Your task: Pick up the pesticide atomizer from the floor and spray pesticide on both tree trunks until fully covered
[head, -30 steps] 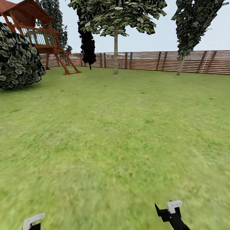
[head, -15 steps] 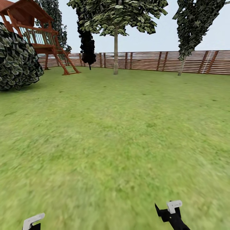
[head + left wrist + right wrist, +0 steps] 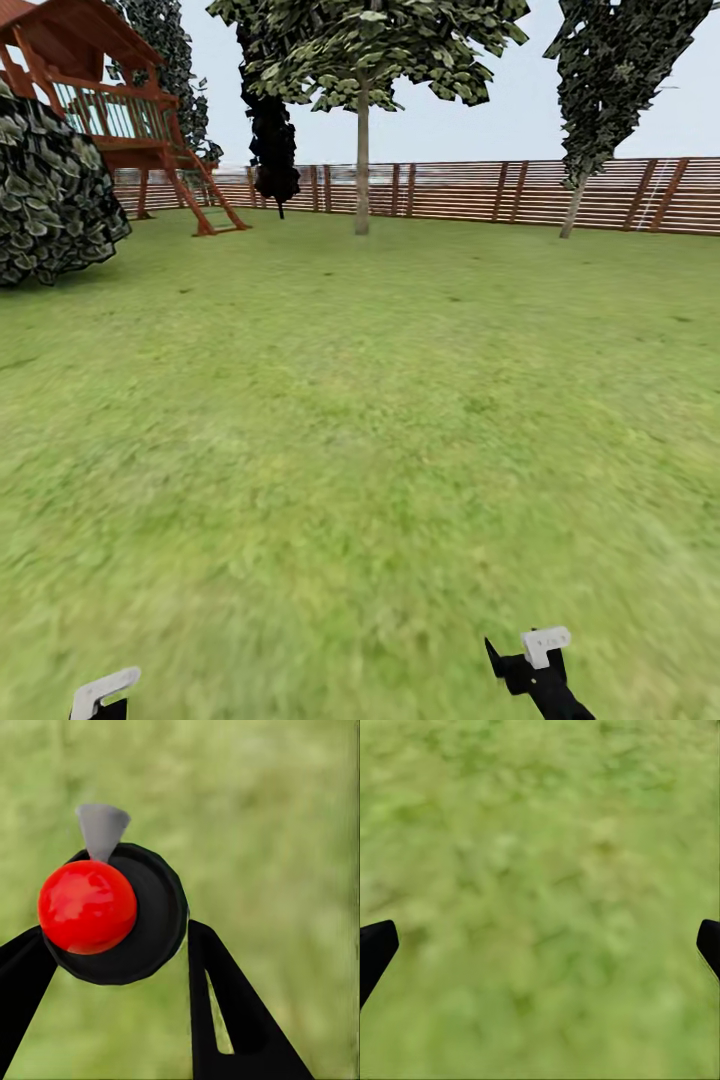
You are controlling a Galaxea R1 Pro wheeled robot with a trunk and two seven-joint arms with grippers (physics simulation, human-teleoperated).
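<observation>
Between the left gripper's (image 3: 120, 952) jaws sits the pesticide atomizer (image 3: 112, 911), clamped, its grey nozzle (image 3: 102, 829) over grass, while the right gripper (image 3: 540, 945) hangs released above bare lawn (image 3: 360, 420). Open turf runs clear to the tree trunk (image 3: 362, 160) near the fence (image 3: 480, 190); the bush (image 3: 50, 190) and playhouse (image 3: 110, 100) crowd one side, so drifting that way risks a snag, and spraying from this far would likely miss the bark
</observation>
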